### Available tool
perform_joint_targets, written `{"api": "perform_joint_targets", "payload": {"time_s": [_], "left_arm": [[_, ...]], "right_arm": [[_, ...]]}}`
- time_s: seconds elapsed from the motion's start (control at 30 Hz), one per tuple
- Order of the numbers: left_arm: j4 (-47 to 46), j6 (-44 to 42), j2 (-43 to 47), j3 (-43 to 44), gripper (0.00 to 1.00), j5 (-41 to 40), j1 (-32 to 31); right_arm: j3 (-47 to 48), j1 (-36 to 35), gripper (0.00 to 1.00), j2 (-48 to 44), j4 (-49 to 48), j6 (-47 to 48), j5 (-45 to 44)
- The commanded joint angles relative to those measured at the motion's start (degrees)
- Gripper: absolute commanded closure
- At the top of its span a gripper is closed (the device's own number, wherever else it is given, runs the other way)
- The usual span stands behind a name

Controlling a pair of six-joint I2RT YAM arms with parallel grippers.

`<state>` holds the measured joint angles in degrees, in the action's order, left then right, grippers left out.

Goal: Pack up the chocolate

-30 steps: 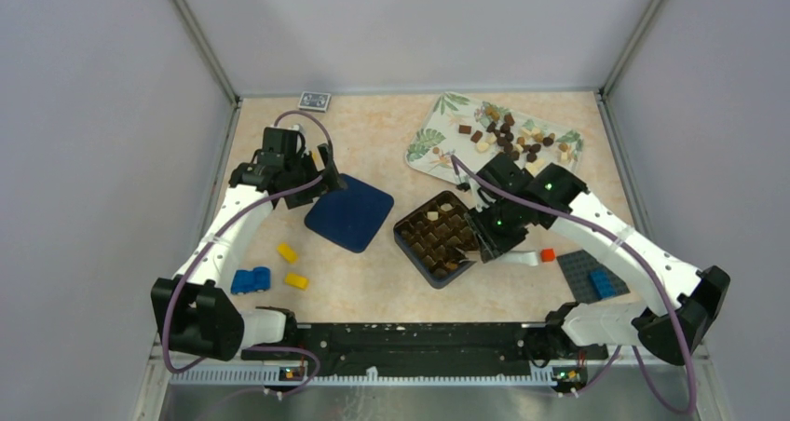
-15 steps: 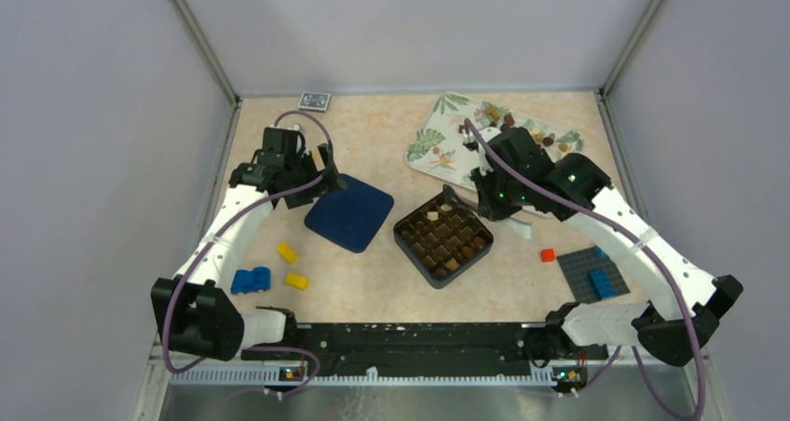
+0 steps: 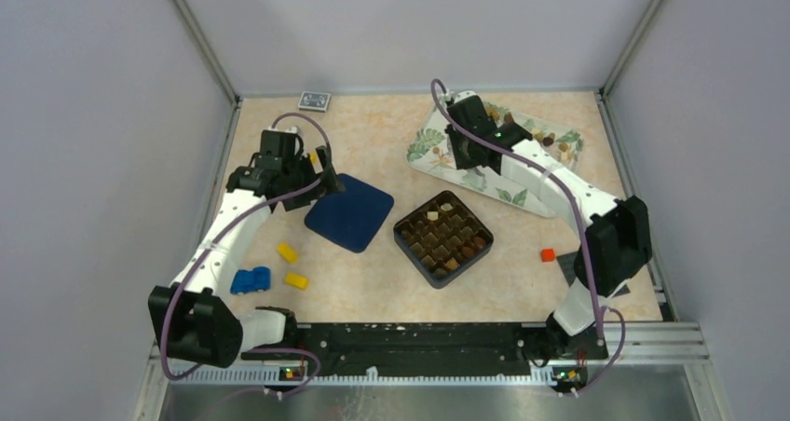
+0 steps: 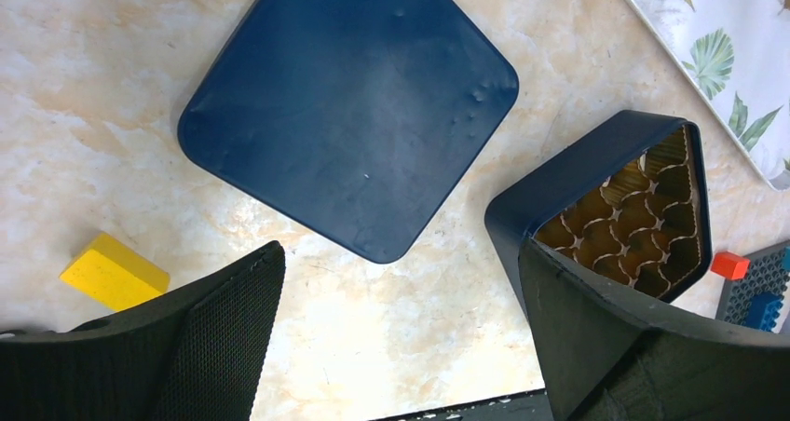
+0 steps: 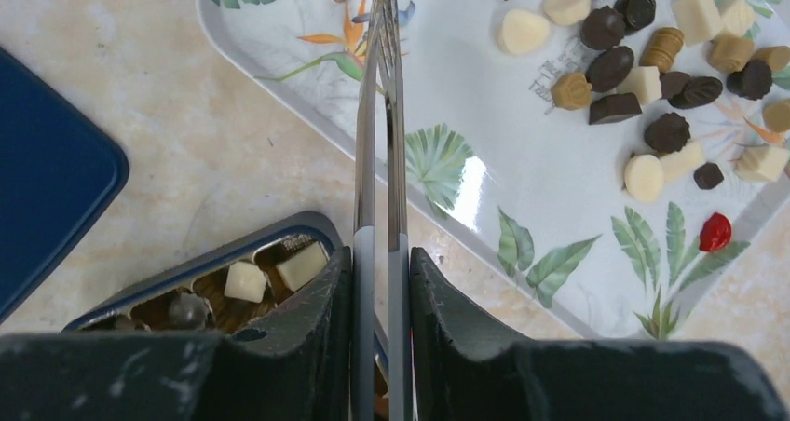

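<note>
Swing from box (image 4: 568,183) back to tray (image 5: 484,95) just done — right gripper (image 5: 380,263) clamped on tweezers (image 5: 382,114), tips apparently empty near the chocolate (image 5: 643,76) loose on it, left gripper (image 4: 396,253) spread above lid (image 4: 345,104) — points to another pickup.

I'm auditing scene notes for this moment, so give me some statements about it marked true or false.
The right tool grips metal tweezers. True.
The blue lid covers the box. False: it lies on the table beside the open box.
Chocolates lie on the leaf-print tray. True.
The left tool holds a yellow brick. False: it is open and empty; the brick lies on the table.
Every cell of the box is filled. False: many are empty.
</note>
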<state>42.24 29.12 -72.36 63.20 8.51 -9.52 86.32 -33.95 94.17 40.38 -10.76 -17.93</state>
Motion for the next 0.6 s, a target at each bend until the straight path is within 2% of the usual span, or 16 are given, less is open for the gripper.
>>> {"api": "perform_joint_targets", "payload": {"time_s": [0.0, 0.23, 0.57], "left_arm": [[-0.2, -1.4, 5.0, 0.1, 0.01, -3.3, 0.2], [0.3, -2.4, 4.8, -0.2, 0.01, -4.0, 0.2], [0.4, -2.7, 4.6, 0.4, 0.01, -4.7, 0.2]], "right_arm": [[4.2, -0.1, 0.76, 2.7, -6.7, 1.3, -1.6], [3.9, -1.1, 0.69, 5.7, -9.8, 2.7, -2.6], [6.9, -3.6, 0.66, 11.5, -9.1, 5.9, -5.3]]}}
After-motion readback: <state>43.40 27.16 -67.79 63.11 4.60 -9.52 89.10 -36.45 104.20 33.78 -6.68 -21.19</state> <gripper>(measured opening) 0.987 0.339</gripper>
